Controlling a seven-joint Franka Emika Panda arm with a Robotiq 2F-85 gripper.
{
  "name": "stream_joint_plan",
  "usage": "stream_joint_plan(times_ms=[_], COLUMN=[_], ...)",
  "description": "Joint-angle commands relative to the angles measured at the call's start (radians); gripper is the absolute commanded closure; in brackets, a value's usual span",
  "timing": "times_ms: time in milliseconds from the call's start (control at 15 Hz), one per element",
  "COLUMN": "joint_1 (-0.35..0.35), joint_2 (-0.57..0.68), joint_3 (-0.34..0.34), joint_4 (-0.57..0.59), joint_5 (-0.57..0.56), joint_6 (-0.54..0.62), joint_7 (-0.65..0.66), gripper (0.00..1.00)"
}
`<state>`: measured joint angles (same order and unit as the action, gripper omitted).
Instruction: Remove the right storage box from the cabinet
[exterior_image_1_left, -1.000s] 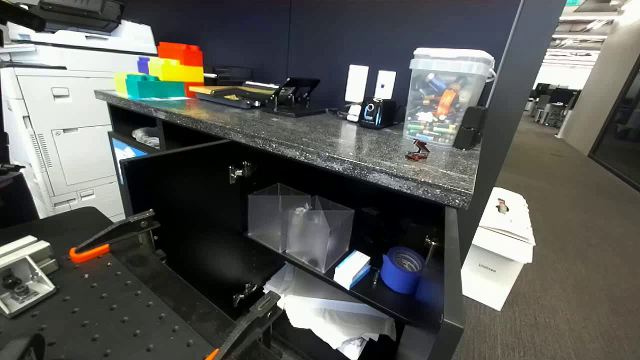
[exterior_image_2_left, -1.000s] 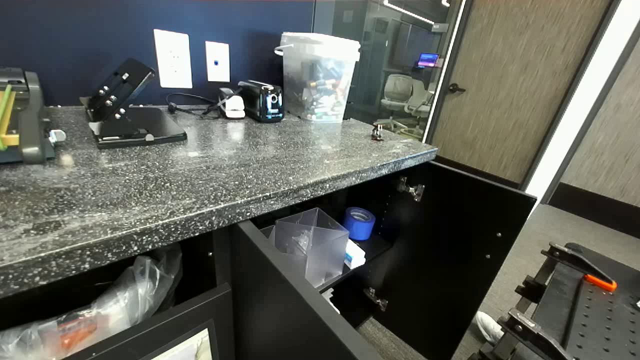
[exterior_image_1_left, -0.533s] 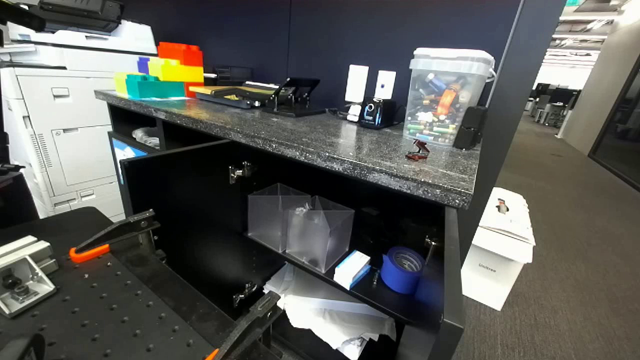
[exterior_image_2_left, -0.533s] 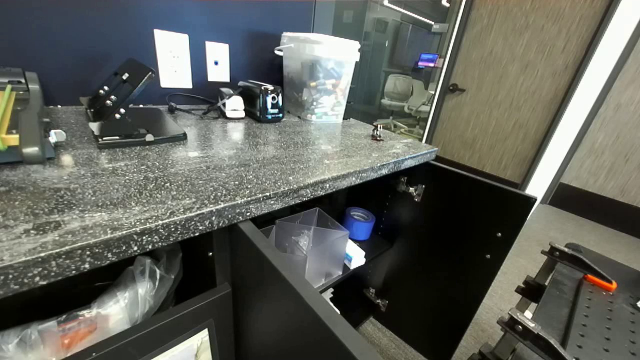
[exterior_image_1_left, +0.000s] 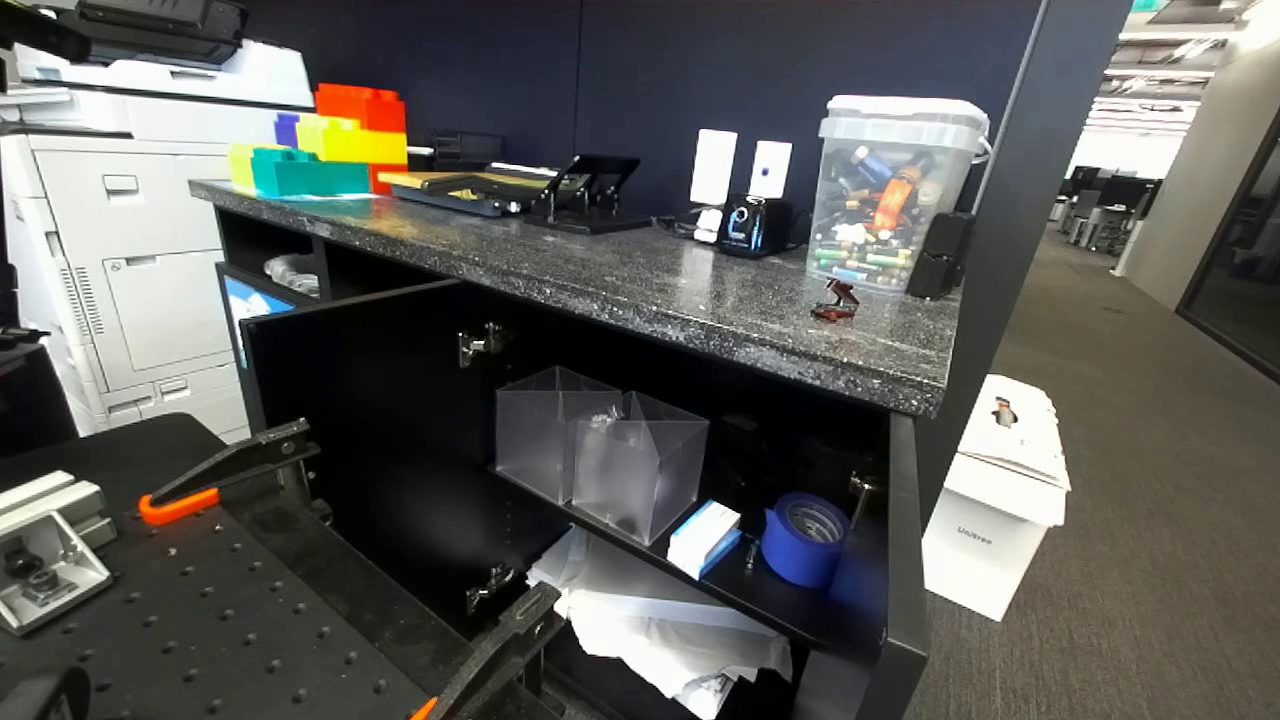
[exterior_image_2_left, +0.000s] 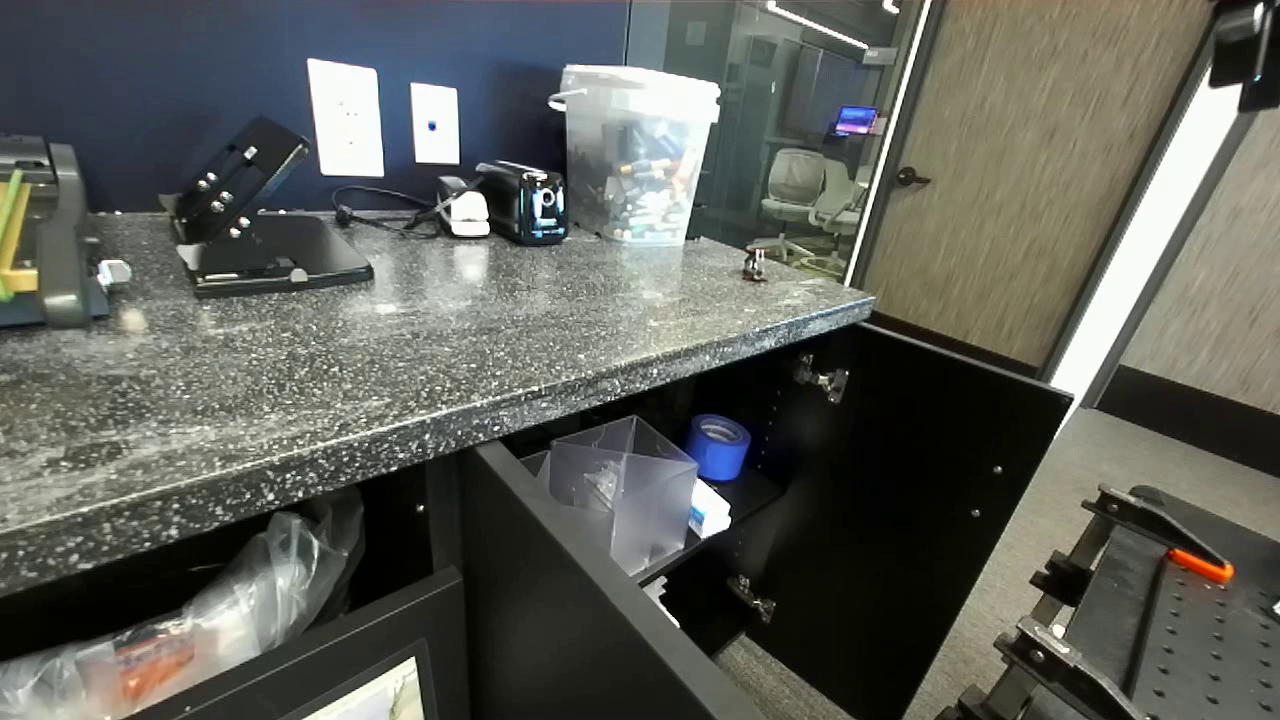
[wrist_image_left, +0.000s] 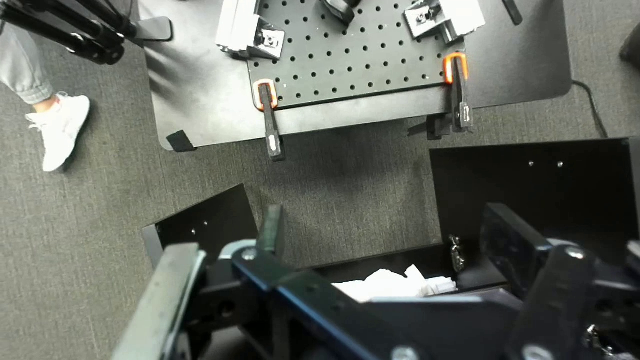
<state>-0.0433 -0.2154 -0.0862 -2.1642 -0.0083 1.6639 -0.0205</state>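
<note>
Storage box (exterior_image_1_left: 640, 472), right one, inside cabinet (exterior_image_1_left: 610, 275), well apart from wide-spread fingers (wrist_image_left: 514, 247).

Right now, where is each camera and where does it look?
Exterior view: in front of the open cabinet, looking down at it; no clear robot part.
Exterior view: above the countertop, looking toward the bucket; dark piece, maybe robot, top right.
Wrist view: on the robot, looking down at carpet and holed board; spread jaws at bottom.
Both exterior views show the right storage box and blue tape.
</note>
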Motion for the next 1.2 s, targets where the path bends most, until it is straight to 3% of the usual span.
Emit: stream_joint_plan(times_ms=[0,333,600,800,1133], joint_1=[0.013,0.041,0.082,0.133,0.234], joint_2=[0.067,0.232,0.408,0.546,0.746], joint_3=[0.052,0.102,0.104,0.068,-0.049], joint_4=[-0.095,-0.163,-0.188,-0.152,-0.006], joint_5=[0.023,0.0,-0.045,-0.097,-0.172], joint_6=[0.176,0.461,0.701,0.854,0.971], joint_7=[0.148,0.356,0.515,0.645,0.823], gripper=[0.0,0.0,0.0,0.0,0.0])
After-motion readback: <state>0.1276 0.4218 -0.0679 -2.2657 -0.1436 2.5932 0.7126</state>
